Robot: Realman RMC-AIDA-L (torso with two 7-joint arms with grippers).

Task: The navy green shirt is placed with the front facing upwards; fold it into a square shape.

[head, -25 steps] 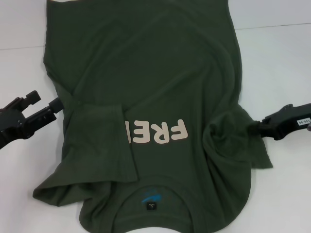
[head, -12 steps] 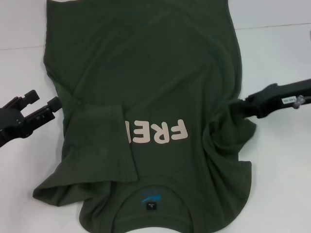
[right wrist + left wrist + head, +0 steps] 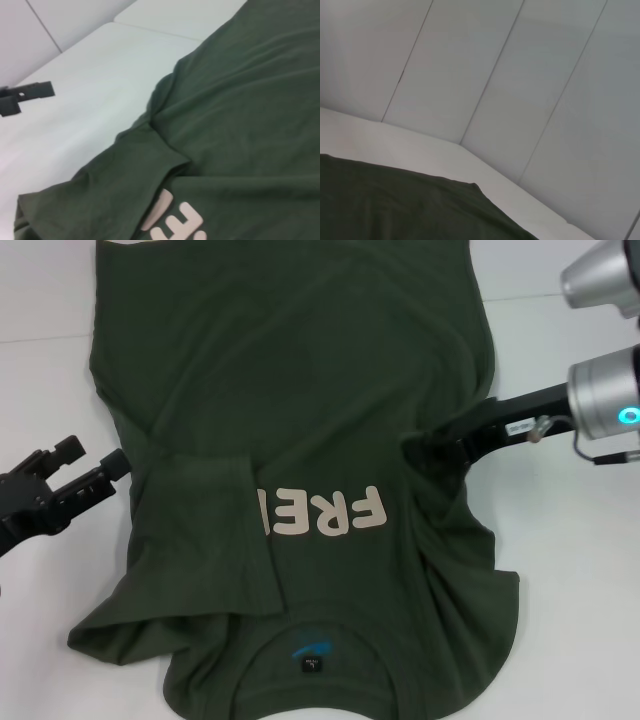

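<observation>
The navy green shirt (image 3: 300, 370) lies front up on the white table (image 3: 570, 620), with its collar nearest me. Its pink "FREE" lettering (image 3: 325, 515) is partly covered by the left sleeve (image 3: 200, 540), which is folded inward. My right gripper (image 3: 418, 447) is over the shirt's right chest, shut on the bunched right sleeve fabric. My left gripper (image 3: 95, 462) stands open just off the shirt's left edge with nothing in it. In the right wrist view I see the shirt (image 3: 250, 100), the lettering (image 3: 175, 222) and, far off, the left gripper (image 3: 20, 97).
The shirt's hem stops short of the far table edge, in front of a pale panelled wall (image 3: 520, 75). Bare white tabletop lies on both sides of the shirt. The left wrist view shows one corner of the shirt (image 3: 395, 210).
My right gripper moved left and farther from me over the shirt, drawing the right sleeve inward so the shirt's right edge is narrower. The left gripper stayed still.
</observation>
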